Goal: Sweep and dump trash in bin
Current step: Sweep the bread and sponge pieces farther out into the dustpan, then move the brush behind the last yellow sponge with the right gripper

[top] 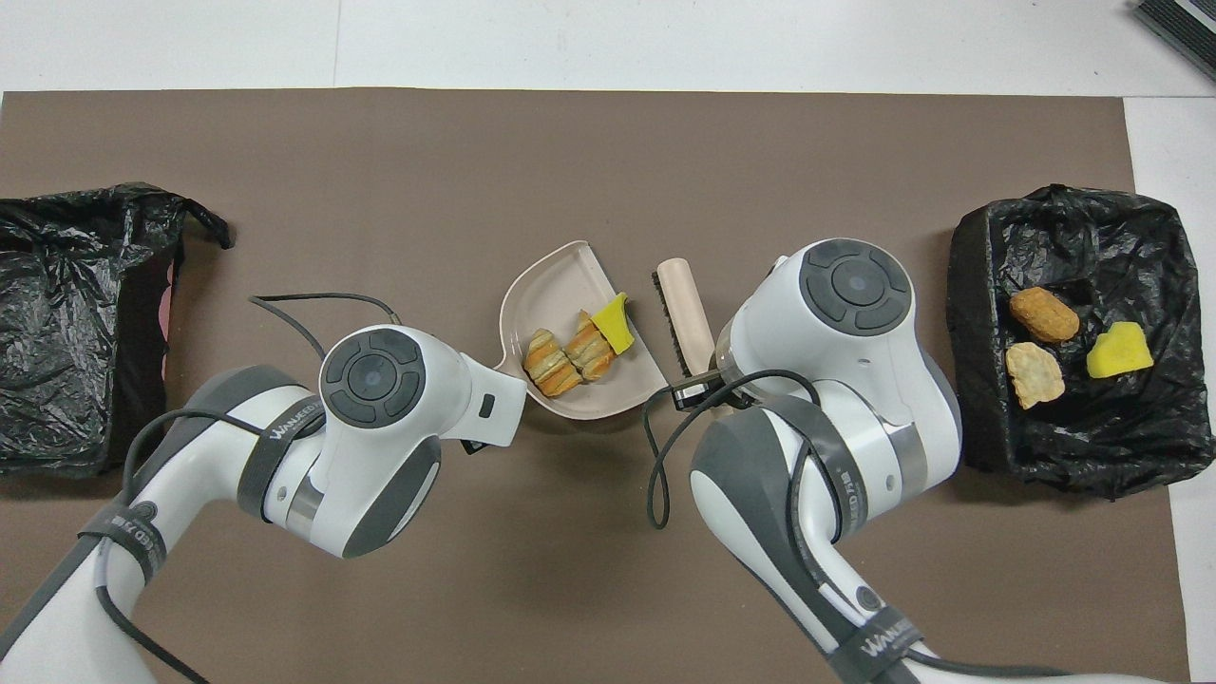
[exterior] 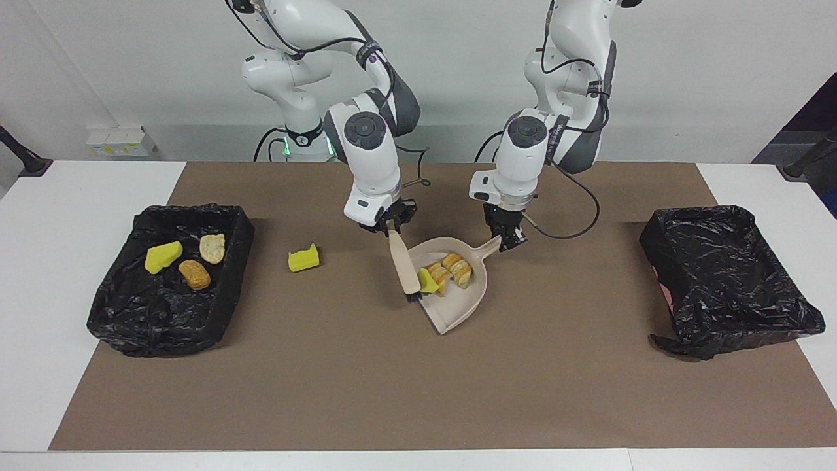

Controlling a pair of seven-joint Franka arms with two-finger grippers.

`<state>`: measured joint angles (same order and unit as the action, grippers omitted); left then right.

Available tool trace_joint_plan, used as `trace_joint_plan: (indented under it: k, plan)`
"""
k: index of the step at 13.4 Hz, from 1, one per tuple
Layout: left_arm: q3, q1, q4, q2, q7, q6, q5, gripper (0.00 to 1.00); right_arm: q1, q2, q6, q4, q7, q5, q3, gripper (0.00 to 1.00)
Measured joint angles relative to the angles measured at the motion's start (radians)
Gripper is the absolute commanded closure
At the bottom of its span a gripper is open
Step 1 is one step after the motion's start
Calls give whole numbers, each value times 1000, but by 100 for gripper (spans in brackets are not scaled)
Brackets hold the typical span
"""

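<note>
In the black-lined bin (exterior: 124, 307) toward the right arm's end: three trash pieces. In the beige plastic dustpan (exterior: 458, 307), handle pinched by left gripper (exterior: 509, 241): three more. On the mat: one yellow foam chunk (exterior: 304, 258), unswept. Right gripper (exterior: 391, 227) clamps the beige brush (exterior: 404, 271). Dumping outstanding.

Table's middle crowded: dustpan (exterior: 454, 297) with brush (exterior: 405, 271) just beside its open mouth, both arms over them. Loose yellow chunk (exterior: 304, 259) sits between brush and lined bin (exterior: 167, 281) at the right arm's end. Second lined bin (exterior: 726, 278) blocks the left arm's end. Mat strip along the table edge farthest from the robots is free.
</note>
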<state>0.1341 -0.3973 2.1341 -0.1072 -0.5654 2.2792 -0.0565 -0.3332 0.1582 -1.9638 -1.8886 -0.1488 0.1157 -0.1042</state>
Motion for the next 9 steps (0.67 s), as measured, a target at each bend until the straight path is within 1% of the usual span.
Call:
trace_joint_plan:
  k: [3,6,9]
  plan:
    - [9,-3,0,-1,-4,15,0,100,19,-1,6,13,20,0,1,100]
    - [16,-18,0,-1,-96,15,0,100,66,-13,84,67,24,0,2,100]
    - [19,-38,0,0,-152,-35,0,100,118,-36,159,72,25,-24,7,100]
